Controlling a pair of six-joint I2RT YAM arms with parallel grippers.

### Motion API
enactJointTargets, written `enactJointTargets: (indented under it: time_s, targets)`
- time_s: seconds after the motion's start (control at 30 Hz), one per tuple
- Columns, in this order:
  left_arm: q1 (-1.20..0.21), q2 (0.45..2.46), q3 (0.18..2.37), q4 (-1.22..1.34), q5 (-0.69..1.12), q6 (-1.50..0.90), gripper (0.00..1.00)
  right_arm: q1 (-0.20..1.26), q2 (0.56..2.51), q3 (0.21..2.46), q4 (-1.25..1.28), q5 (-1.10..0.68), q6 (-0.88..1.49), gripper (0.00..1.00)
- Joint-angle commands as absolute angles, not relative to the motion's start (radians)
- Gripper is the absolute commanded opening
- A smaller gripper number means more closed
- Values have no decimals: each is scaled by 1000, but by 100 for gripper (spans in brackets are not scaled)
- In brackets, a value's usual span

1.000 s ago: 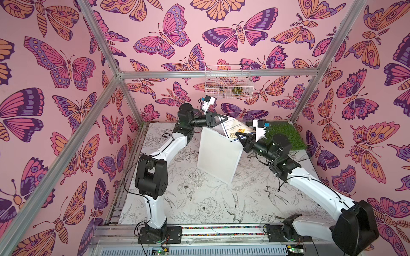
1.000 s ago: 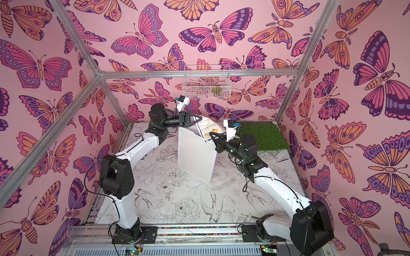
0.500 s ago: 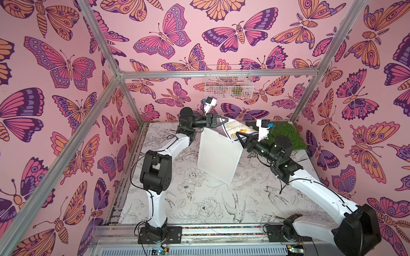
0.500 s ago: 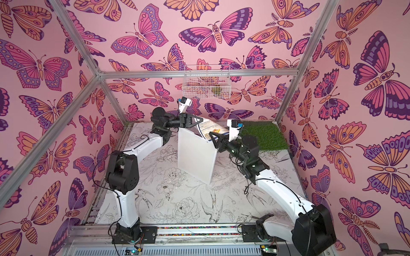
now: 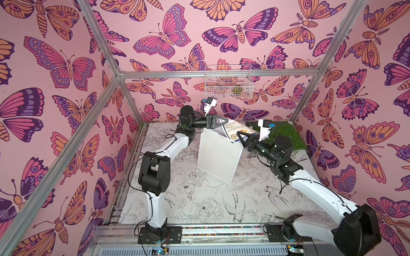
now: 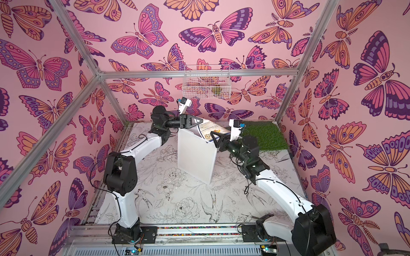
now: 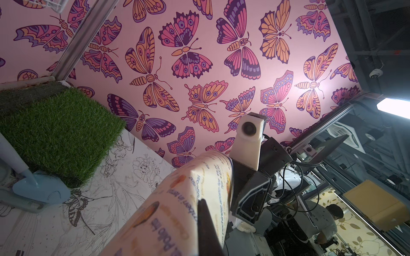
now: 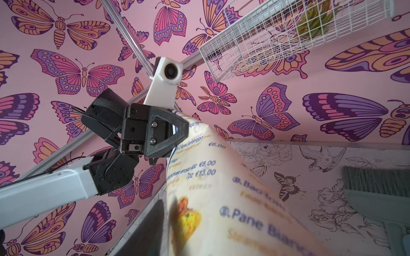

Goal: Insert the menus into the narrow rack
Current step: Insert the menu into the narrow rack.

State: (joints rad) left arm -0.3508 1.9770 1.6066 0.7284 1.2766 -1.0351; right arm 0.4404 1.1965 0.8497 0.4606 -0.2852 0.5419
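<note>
Briefly, the count: two grippers, one menu (image 5: 233,130), one rack (image 5: 218,155), one white wire basket (image 5: 228,82) hung on the back wall, one grass mat (image 5: 286,137) in the far right corner of the table (image 5: 199,199), and one grey brush (image 8: 377,181) seen only from the right wrist. The rack, a flat white slab, stands on edge near the table's middle in both top views, with no gripper touching it. The menu's lower part is held above the rack's top opening. Its upper part curves back toward the rear wall, printed side up, with blue text and a small food photo legible. The left gripper (image 5: 225,122) reaches in from the left at the sheet's high far corner. From the right wrist its black jaws are seen pressed together on the sheet's blue-bordered edge, so it is clamped on the menu. From the left wrist one dark finger (image 7: 206,221) lies flat against the paper. The right gripper (image 5: 238,133) sits at the sheet's right edge, just above the rack's top rim and near the rack's right corner. In its own wrist view one finger (image 8: 153,226) presses against the sheet, and the mate is hidden behind the paper. The jaws read as closed, holding the menu's edge. The two grippers face each other across the sheet.
</note>
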Motion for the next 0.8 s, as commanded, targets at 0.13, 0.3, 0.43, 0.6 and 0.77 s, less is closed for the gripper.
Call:
enactJointTargets:
  time_s: [0.13,0.3,0.43,0.6,0.77]
  targets:
    - [-348,1934,1594,729,1316,-1008,0,421,1183,838,522,-292,615,41]
    - [-348,1930,1596,729,1315,-1009,0,422,1194,842,535,-318,608,11]
    - [-348,1929,1604,729,1308,-1018,20,422,1205,854,517,-372,574,1]
    - [-345,1924,1605,730,1309,-1025,51,423,1227,849,551,-416,550,0]
    - [-339,1927,1608,734,1306,-1040,53,444,1235,843,576,-424,510,0]
